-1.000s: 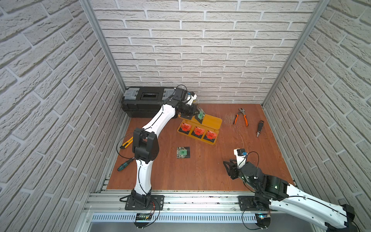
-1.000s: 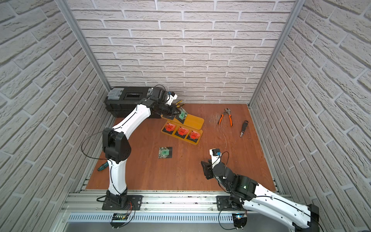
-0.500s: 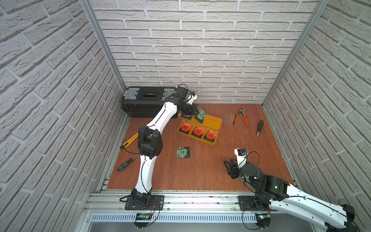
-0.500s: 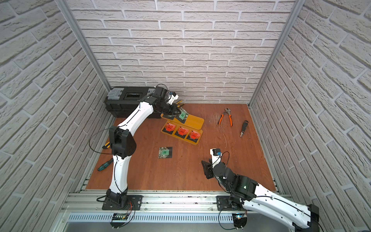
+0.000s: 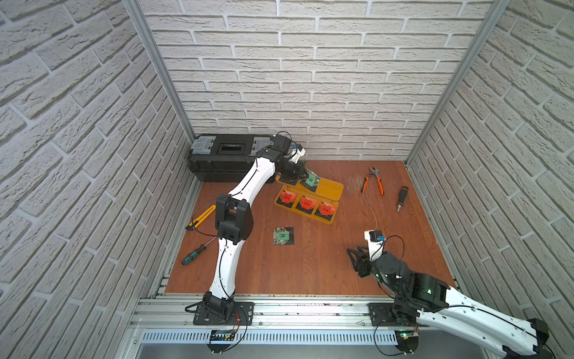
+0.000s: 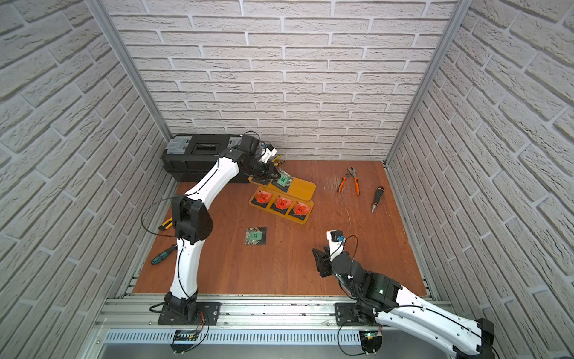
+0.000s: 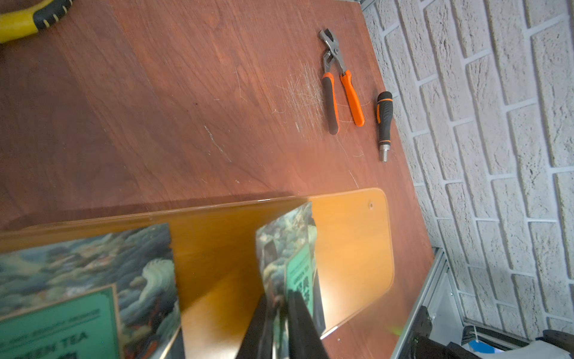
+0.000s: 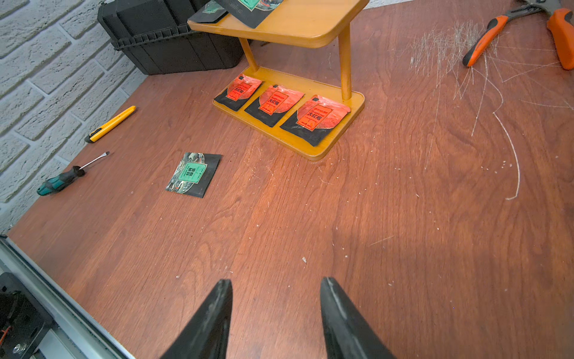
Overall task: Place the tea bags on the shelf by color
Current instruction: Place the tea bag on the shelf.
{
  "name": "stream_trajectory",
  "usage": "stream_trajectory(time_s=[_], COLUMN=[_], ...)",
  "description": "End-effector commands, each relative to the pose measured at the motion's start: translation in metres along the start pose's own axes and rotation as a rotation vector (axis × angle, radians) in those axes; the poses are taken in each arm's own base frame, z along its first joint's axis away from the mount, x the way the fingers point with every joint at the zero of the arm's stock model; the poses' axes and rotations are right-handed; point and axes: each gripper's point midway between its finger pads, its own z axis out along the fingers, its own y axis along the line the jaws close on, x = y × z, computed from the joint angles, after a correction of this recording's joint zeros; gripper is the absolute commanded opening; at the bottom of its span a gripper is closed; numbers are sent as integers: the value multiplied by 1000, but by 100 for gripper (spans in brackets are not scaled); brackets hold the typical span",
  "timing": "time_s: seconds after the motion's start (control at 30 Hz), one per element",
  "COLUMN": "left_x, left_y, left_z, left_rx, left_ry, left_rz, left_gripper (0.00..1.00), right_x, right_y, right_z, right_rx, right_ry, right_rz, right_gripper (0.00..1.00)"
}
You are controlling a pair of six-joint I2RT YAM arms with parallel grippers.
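Three red-fronted tea bags (image 8: 273, 104) line the shelf (image 8: 320, 154) below; left gripper (image 7: 280, 300) pinches a green mottled tea bag (image 7: 289, 236), right gripper (image 8: 276, 281) spread.

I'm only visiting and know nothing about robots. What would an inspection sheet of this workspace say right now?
Surface: reddish wooden table, scratched near the pliers.
Job's things: yellow shelf; three red tea bags on its lower board; flat green tea bag on the upper board; tilted green tea bag over the same board; loose green tea bag on the table.
Clutter: black toolbox, driver, utility knife, screwdriver.
Grippers: left gripper pinches the tilted green tea bag; right gripper open, empty, above the table.
Cables: black elbow cable on the left arm; wrist cable on the right.
Surroundings: white brick walls, metal rail in front.
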Motion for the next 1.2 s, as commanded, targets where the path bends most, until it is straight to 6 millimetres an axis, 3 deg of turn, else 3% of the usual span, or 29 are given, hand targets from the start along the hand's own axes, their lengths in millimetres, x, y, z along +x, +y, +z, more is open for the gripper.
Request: stream_trajectory(time_s=[0.0, 0.67, 0.93, 1.17], left_x=[-5, -9, -18, -20], left_y=[5, 17, 11, -11], left_z=[-1, 0, -15, -39], left_rx=[-1, -25, -44, -51], left_ry=[-8, -15, -58, -127], left_rz=[10, -9, 6, 45], left_gripper=[17, 30, 37, 47], right_x=[0, 0, 0, 1], right_y=[-1, -1, 1, 8], right_z=[1, 1, 3, 9], right_rx=[2, 1, -1, -9], right_ry=[-18, -20, -17, 6], right_rz=[4, 8, 5, -10], right_gripper=[50, 51, 51, 52])
